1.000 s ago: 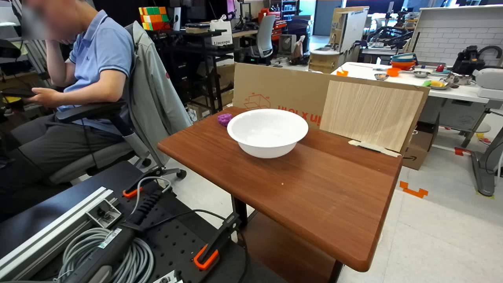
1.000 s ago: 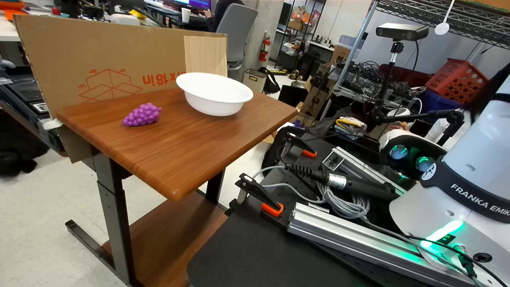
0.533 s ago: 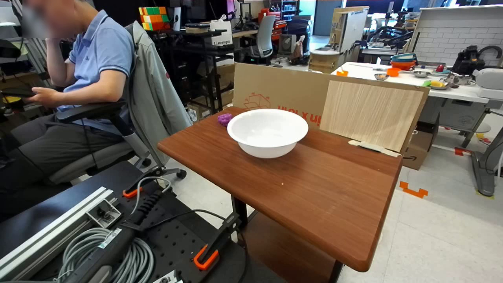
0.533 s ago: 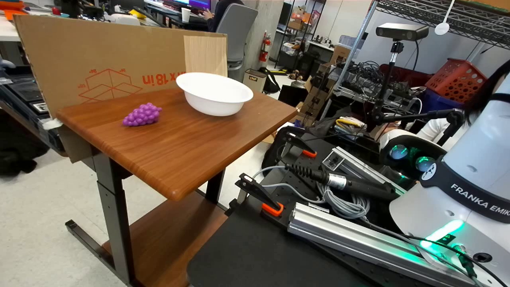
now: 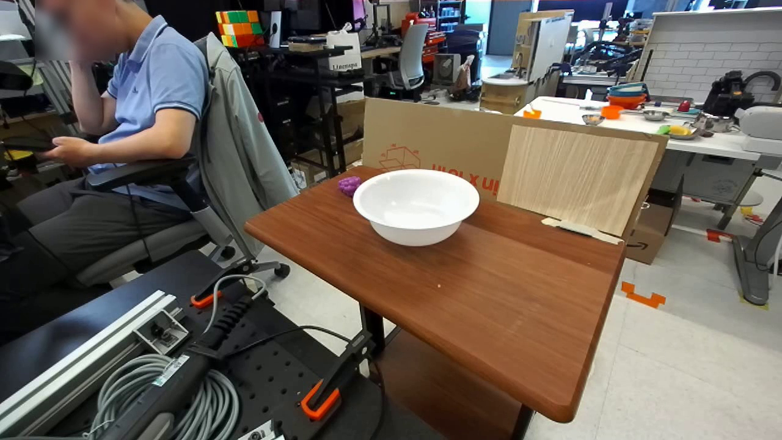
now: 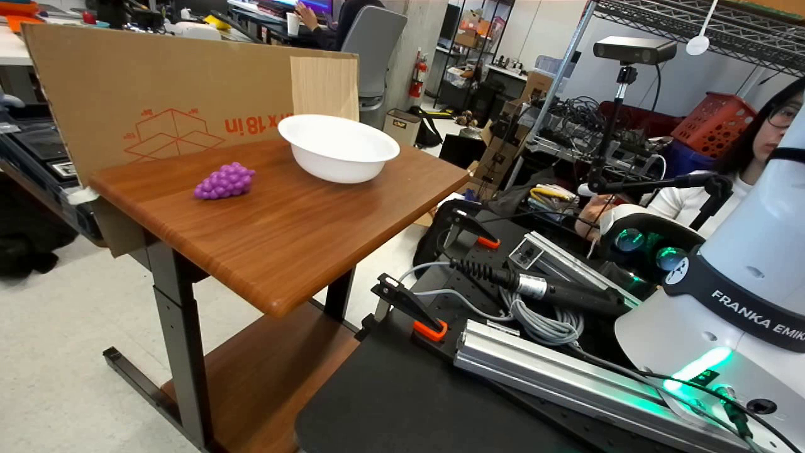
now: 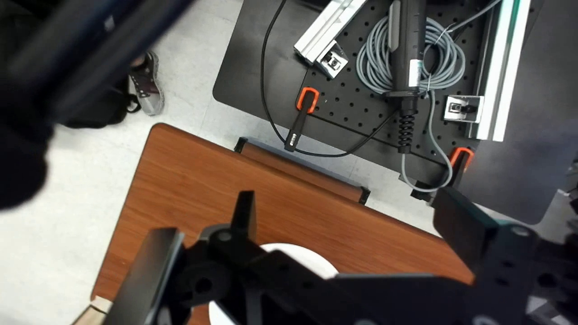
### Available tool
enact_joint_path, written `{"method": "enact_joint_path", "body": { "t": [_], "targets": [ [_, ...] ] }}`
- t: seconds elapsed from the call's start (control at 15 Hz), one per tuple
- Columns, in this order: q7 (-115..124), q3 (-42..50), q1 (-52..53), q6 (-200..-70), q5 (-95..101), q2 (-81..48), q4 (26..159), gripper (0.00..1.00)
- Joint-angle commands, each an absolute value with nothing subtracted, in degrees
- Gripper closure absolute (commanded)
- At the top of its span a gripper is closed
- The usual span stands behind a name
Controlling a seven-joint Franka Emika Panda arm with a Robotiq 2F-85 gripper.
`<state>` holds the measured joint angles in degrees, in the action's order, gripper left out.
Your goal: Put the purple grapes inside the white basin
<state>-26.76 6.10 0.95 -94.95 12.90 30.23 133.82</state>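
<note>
My gripper [image 7: 350, 216]: fingers spread wide, nothing between them.
Purple grapes [image 6: 224, 181]: on the wooden table [image 6: 295, 233]; by my judgement, grasp, carry and release all remain.
White basin [image 6: 339, 154]: upright, near the grapes but apart; its rim must be cleared.
Cardboard panel [image 5: 440, 122]: stands along a table edge, likely limiting my approach there.

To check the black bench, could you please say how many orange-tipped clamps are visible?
2, in the wrist view: one clamp lower left of the coiled cable, another clamp lower right. Others may be hidden.
</note>
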Motion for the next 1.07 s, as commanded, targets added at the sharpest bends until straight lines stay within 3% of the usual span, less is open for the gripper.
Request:
{"method": "enact_joint_path", "body": {
  "t": [0.0,0.53,1.0],
  "targets": [
    [-35.3,7.0,4.6,-96.0,12.3,26.0,130.5,0.0],
    [-49.4,4.6,7.5,-93.9,9.5,19.0,125.6,0.0],
    [-25.7,-0.2,6.7,-120.9,3.2,14.9,132.1,0.0]
  ]
}}
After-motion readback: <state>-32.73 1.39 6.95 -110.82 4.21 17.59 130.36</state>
